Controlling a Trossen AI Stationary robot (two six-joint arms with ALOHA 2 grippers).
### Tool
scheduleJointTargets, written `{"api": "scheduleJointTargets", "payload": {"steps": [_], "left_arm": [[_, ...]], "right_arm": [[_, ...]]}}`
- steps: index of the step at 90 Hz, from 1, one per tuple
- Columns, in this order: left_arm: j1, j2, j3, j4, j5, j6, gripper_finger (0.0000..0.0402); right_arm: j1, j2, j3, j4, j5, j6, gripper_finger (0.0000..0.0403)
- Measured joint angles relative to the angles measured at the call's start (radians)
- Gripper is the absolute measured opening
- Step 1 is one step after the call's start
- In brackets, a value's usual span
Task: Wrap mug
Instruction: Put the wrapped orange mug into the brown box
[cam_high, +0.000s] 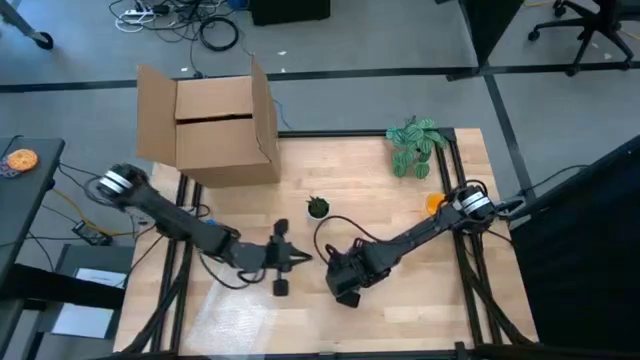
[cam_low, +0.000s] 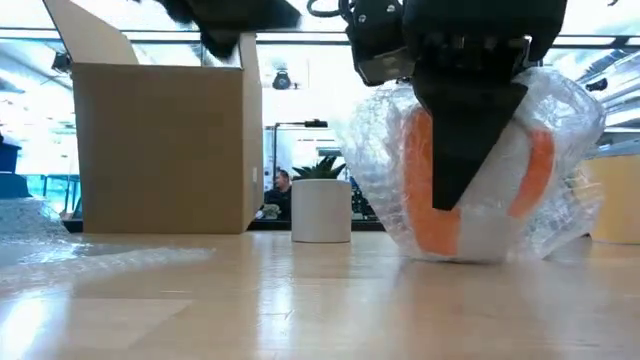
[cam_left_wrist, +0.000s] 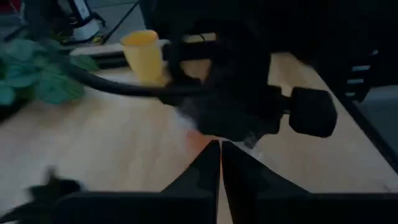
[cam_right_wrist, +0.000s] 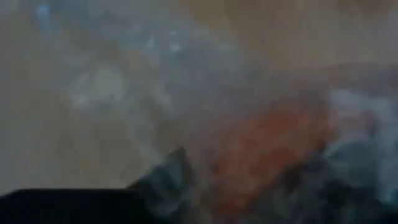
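The mug (cam_low: 530, 165), orange and white, is bundled in clear bubble wrap (cam_low: 375, 150) and stands on the table in the low view. My right gripper (cam_high: 345, 280) is over it, hiding it in the high view, and is shut on the bundle. One dark finger (cam_low: 462, 150) points down across the bundle's near side. My left gripper (cam_high: 303, 258) is just left of it, shut, holding nothing. Its closed fingers (cam_left_wrist: 221, 165) point at the right gripper. My right gripper comes at the wrapped mug from above, fingers pointing down. One finger (cam_low: 460, 160) lies against the bubble wrap on the bundle's near side (cam_low: 420, 190); the bundle hides the other finger. The bundle's bottom (cam_low: 470, 255) rests on the table.
An open cardboard box (cam_high: 215, 125) stands at the far left. A small white pot with a plant (cam_high: 318, 208) sits mid-table, a leafy green plant (cam_high: 415, 145) at the far right, and a yellow cup (cam_left_wrist: 144, 55) beside the right arm. Loose bubble wrap (cam_low: 40, 235) lies at near left.
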Motion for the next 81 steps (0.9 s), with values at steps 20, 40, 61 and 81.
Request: {"api": "scheduleJointTargets", "payload": {"steps": [20,40,61,81], "left_arm": [[0.000,-0.360,0.013,-0.277,-0.241,-0.001,0.0000],[0.188,-0.551,0.161,-0.486,-0.519,0.065,0.0000],[0.510,-0.500,0.255,-0.455,-0.590,0.200,0.0000],[0.772,-0.357,0.256,-0.618,-0.493,0.080,0.0000]], "right_arm": [[0.024,0.000,0.061,-0.010,-0.006,-0.032,0.0019],[0.040,0.000,0.230,-0.051,0.064,-0.152,0.0012],[0.018,-0.002,0.426,-0.180,0.165,-0.296,0.0012],[0.015,-0.004,0.535,-0.253,0.169,-0.321,0.0011]]}}
